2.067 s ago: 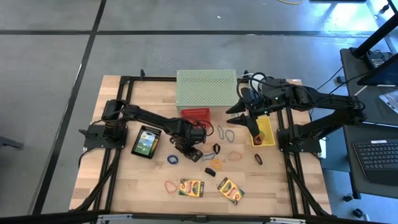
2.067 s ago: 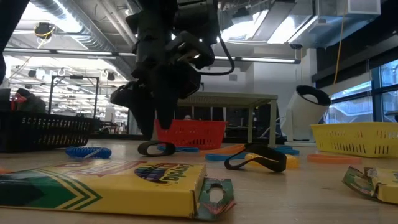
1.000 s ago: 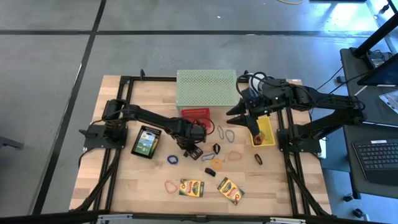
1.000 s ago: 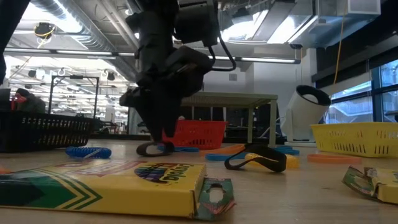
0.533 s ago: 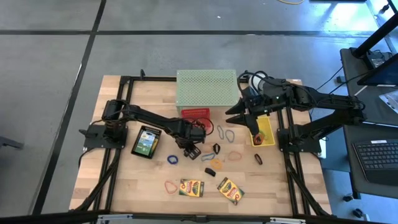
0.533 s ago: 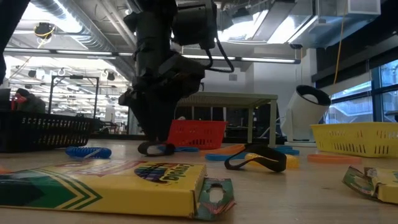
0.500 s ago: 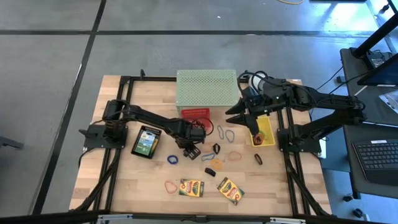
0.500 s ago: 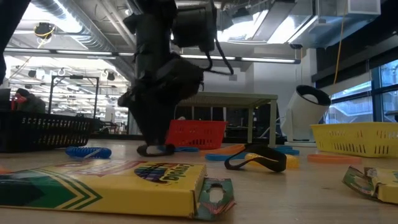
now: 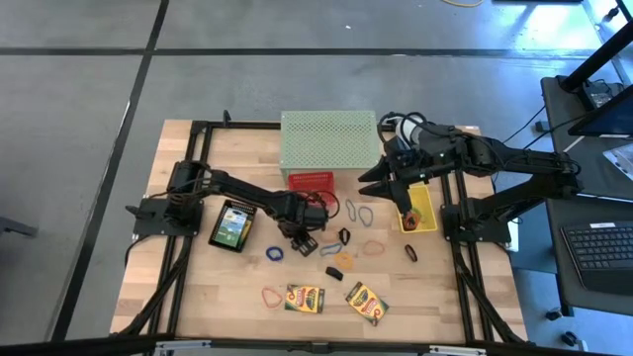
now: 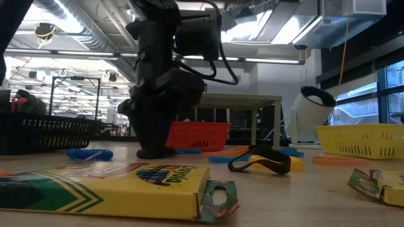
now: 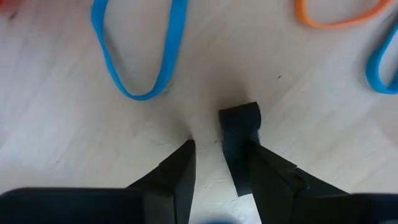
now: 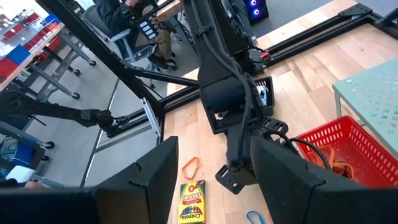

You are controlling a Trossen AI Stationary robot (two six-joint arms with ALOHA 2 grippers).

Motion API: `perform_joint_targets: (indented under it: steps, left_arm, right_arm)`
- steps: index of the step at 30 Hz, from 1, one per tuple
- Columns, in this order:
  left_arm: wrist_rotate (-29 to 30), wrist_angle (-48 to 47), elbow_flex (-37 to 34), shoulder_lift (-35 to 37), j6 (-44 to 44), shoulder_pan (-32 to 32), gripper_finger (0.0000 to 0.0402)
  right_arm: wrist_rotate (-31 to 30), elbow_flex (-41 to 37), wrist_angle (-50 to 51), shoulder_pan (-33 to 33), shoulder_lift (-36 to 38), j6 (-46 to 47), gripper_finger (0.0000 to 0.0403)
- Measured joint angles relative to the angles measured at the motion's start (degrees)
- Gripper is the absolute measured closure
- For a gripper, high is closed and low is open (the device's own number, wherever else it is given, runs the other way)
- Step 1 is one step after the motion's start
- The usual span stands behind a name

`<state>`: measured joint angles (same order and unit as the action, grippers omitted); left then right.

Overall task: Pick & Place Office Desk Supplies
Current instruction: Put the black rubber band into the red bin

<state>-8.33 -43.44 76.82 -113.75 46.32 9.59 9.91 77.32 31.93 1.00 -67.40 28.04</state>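
Note:
My left gripper points down at the table's middle, its open fingers low over the wood in the left wrist view. A small dark clip lies flat on the table between them, close along one finger, with bare wood between it and the other finger. The gripper hides the clip in the low view. Two crayon boxes lie near the front edge. A blue rubber band lies just beyond the clip. My right gripper hangs open, high at the right, with nothing between its fingers. My left gripper comes from above, pointing down, with the dark clip's long side right beside the inner face of one finger. I cannot tell whether that finger touches it. The clip lies flat on the table.
A pale green mesh stand and a red basket stand at the back, a yellow basket at the right, a black tray at the left. More bands and clips lie scattered about the middle.
My left gripper has gone down onto the table over the dark clip, which showed beside its fingertips in the low view and is now hidden behind them. The clip has stayed where it was.

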Motion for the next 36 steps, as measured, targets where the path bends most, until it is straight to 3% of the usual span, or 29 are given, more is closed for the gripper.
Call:
perform_joint_targets:
  steps: [4,11,23,30,36]
  left_arm:
    - [-1.7,2.8,-0.1,-0.1,0.3,0.4,0.03]
    - [-3.8,6.6,-0.1,-0.7,-0.9,0.5,0.0392]
    - [-6.0,5.4,-0.1,3.5,-1.1,0.6,0.0398]
    - [1.4,1.5,0.0,11.3,-1.9,-0.9,0.0398]
    - [4.8,1.1,0.0,13.4,-8.1,-9.1,0.0398]
  right_arm:
    - [0.0,0.0,-0.3,0.0,0.0,0.6,0.0199]
    - [0.0,0.0,-0.3,0.0,0.0,1.5,0.0199]
    - [0.0,0.0,-0.2,0.0,0.0,1.5,0.0199]
    - [0.0,0.0,-0.2,0.0,0.0,1.5,0.0199]
    - [0.0,0.0,-0.6,0.0,0.0,1.3,0.0199]
